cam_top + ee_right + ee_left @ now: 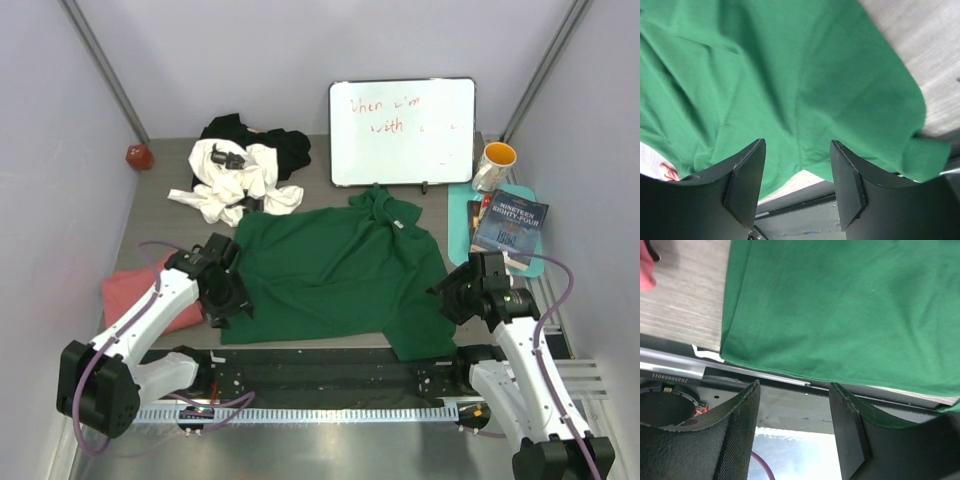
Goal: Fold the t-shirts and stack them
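Lying flat at frame centre on the surface: green tee, collar toward the right, hem toward the left. Left pincer, spread and empty, at its lower-left corner; right pincer, spread and empty, at its right edge. Cloth lies between them, equally near.

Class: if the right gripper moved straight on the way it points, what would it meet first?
Most likely the dark green t-shirt, near its edge, lying beyond the open right gripper; depth is unclear.
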`<state>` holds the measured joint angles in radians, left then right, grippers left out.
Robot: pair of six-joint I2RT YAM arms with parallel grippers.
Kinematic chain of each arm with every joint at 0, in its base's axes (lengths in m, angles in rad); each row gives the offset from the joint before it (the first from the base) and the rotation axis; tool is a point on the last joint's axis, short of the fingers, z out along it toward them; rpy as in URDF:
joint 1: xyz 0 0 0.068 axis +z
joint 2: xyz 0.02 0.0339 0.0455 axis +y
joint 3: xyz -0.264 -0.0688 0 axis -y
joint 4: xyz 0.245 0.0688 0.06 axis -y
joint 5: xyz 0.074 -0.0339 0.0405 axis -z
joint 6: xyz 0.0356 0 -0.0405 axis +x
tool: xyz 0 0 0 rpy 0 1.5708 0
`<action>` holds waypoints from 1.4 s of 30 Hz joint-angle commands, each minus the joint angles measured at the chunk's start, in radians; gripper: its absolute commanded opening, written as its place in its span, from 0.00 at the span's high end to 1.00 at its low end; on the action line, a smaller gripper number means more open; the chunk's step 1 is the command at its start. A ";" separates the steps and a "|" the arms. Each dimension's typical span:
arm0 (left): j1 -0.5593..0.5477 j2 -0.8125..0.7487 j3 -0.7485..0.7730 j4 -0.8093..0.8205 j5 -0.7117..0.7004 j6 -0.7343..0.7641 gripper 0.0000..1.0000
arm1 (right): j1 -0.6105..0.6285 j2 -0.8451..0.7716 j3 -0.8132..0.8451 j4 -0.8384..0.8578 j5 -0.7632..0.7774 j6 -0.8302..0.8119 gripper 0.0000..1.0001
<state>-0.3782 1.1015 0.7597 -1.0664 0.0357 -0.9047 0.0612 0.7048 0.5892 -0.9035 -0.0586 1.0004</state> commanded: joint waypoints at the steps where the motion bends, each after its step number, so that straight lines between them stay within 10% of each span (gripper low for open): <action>1: -0.004 -0.008 -0.033 -0.027 0.016 -0.040 0.42 | -0.003 -0.071 -0.052 -0.011 -0.010 0.053 0.39; 42: -0.093 0.144 -0.111 0.013 -0.109 -0.207 0.48 | -0.004 -0.071 -0.011 0.037 -0.050 0.009 0.39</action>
<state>-0.4656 1.2339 0.6476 -1.0718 -0.0364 -1.0927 0.0612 0.6289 0.5518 -0.9051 -0.0868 1.0187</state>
